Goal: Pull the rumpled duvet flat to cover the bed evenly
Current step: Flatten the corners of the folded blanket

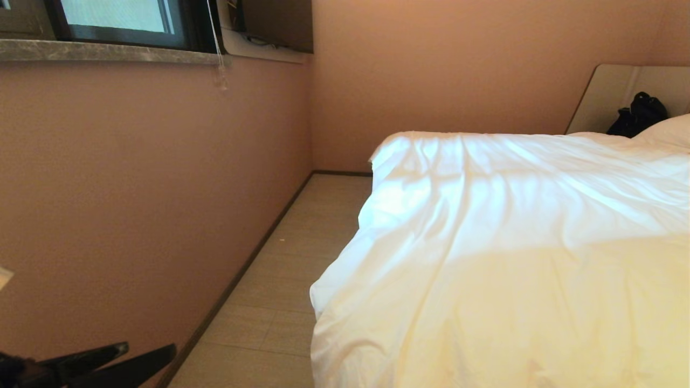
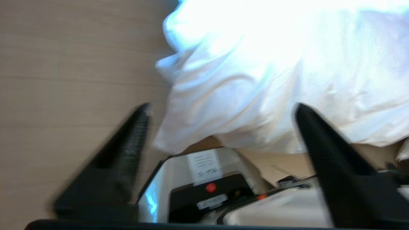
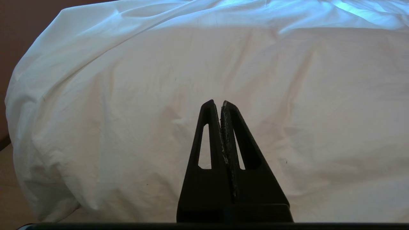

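The white puffy duvet [image 1: 512, 226] lies creased over the bed, whose beige headboard [image 1: 604, 97] shows at the far right. Its left edge hangs toward the floor. My left gripper [image 1: 151, 347] is low at the bottom left, beside the wall and away from the bed. In the left wrist view that gripper [image 2: 222, 107] is open and holds nothing, with a hanging duvet corner [image 2: 179, 134] beyond its fingers. My right gripper [image 3: 220, 102] is shut and empty, facing the duvet's draped front [image 3: 287, 95].
A strip of pale floor [image 1: 291, 269] runs between the pink wall [image 1: 135, 188] and the bed. A white pillow [image 1: 668, 129] and a black bag [image 1: 639, 116] sit by the headboard. A window with a stone sill [image 1: 108, 51] is above. My own base [image 2: 204, 191] is under the left gripper.
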You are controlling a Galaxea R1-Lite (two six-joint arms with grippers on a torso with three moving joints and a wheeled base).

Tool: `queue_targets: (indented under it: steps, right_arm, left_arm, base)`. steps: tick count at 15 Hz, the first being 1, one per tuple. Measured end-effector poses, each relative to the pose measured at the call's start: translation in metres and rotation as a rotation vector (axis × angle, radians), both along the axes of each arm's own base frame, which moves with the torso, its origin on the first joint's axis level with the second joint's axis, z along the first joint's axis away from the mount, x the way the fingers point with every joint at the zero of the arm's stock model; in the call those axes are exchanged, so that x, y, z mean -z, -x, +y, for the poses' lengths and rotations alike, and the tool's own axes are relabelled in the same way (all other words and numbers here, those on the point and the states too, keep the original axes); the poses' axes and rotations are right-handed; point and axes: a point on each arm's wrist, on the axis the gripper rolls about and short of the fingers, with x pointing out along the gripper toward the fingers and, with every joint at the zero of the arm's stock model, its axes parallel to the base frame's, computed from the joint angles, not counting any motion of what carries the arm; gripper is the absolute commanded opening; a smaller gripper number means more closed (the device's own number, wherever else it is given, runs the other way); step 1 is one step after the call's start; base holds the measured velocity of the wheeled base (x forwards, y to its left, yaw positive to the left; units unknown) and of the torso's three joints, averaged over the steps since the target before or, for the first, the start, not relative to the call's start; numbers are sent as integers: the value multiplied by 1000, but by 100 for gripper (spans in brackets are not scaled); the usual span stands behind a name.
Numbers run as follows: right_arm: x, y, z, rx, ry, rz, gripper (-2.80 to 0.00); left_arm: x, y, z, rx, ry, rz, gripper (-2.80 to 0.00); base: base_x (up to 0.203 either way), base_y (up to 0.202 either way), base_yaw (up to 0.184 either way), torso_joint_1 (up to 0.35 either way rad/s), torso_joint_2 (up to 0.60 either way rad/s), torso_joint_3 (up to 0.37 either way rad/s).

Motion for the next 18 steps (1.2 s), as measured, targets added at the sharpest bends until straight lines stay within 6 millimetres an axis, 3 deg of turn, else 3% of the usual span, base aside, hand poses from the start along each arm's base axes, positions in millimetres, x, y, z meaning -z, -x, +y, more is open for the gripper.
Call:
queue_targets:
  steps: [3, 7, 15, 18]
  right_arm:
    - [0, 0, 0, 0, 0, 0, -280]
    - [0, 0, 0, 0, 0, 0, -280]
    - [0, 0, 0, 0, -1, 0, -280]
    - [0, 0, 0, 0, 0, 0, -280]
  left_arm:
    - [-13, -44, -20, 34, 1, 33, -280]
    - [-14, -98, -44, 43, -3, 45, -280]
    - [20, -231, -104, 118, -54, 51, -280]
    - [34, -272, -122, 148, -77, 31, -280]
  base:
    - [0, 0, 0, 0, 0, 0]
    - [0, 0, 0, 0, 0, 0]
    - [0, 0, 0, 0, 0, 0]
    - [0, 0, 0, 0, 0, 0]
